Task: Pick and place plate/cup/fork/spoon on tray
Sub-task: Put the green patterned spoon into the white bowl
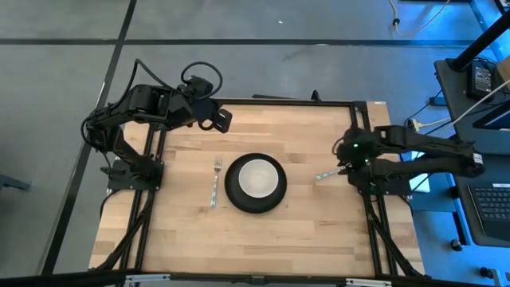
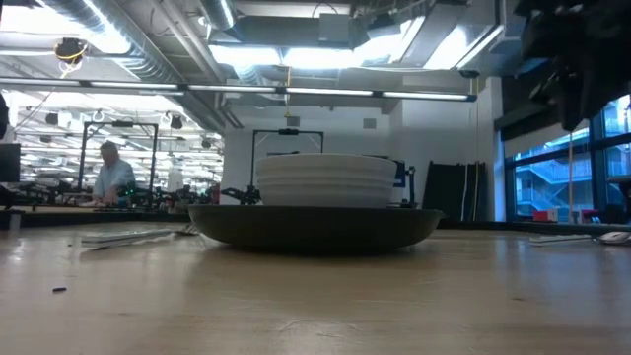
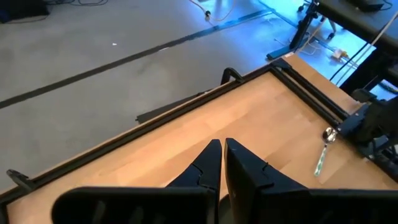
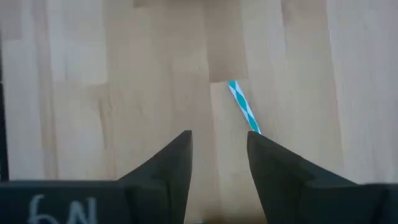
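Observation:
The black plate (image 1: 255, 199) lies flat at the table's middle, and the white cup (image 1: 257, 178) stands on it; both show in the low view, plate (image 2: 315, 227) and cup (image 2: 325, 179). The fork (image 1: 215, 183) lies flat just left of the plate. The spoon (image 1: 327, 174) lies flat to the plate's right, its striped handle (image 4: 244, 107) pointing toward the plate. My right gripper (image 4: 217, 146) is open over the spoon's bowl end. My left gripper (image 3: 222, 152) is shut and empty, raised over the table's far left part (image 1: 223, 119). No tray shows. My right gripper's fingers point down over the spoon's bowl end. The handle (image 4: 254, 124) runs in under one fingertip (image 4: 264, 146), which hides the bowl. That finger does not touch the spoon. The spoon lies flat on the table.
A black frame (image 1: 287, 101) runs along the table's edges. Bare wood lies toward the near edge (image 1: 255, 247). A person (image 2: 113, 173) sits far off in the room behind the table.

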{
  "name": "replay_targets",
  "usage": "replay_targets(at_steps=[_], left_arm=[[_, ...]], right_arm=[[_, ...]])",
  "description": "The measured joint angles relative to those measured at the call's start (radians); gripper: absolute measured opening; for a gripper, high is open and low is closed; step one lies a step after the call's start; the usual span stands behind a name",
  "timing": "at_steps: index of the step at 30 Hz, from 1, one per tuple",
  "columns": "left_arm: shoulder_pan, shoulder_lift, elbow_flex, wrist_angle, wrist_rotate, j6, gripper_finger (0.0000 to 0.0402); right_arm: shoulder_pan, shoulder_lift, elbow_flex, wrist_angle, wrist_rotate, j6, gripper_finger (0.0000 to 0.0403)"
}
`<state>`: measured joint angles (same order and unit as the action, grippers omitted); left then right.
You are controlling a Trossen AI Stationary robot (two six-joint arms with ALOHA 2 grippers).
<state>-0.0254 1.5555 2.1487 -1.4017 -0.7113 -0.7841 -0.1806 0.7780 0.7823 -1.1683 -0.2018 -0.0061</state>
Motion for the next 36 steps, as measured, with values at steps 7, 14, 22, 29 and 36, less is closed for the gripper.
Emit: replay_targets(at_steps=[7, 14, 22, 29, 36], left_arm=[[0.000, 0.000, 0.000, 0.007, 0.000, -0.029, 0.0014], [0.000, 0.000, 0.000, 0.009, -0.001, -0.055, 0.0014], [0.000, 0.003, 0.000, 0.013, -0.001, -0.055, 0.0014], [0.000, 0.003, 0.000, 0.024, -0.001, -0.052, 0.0014], [0.000, 0.003, 0.000, 0.024, -0.001, -0.045, 0.0014]], right_arm=[[-0.001, -0.148, -0.002, 0.002, 0.030, 0.007, 0.0154], [-0.001, -0.235, -0.077, 0.155, 0.056, 0.123, 0.0154], [0.000, -0.315, -0.185, 0.284, 0.070, 0.290, 0.0154], [0.000, -0.318, -0.224, 0.592, 0.198, 0.395, 0.0154], [-0.001, -0.316, -0.466, 0.792, 0.184, 0.531, 0.0154]])
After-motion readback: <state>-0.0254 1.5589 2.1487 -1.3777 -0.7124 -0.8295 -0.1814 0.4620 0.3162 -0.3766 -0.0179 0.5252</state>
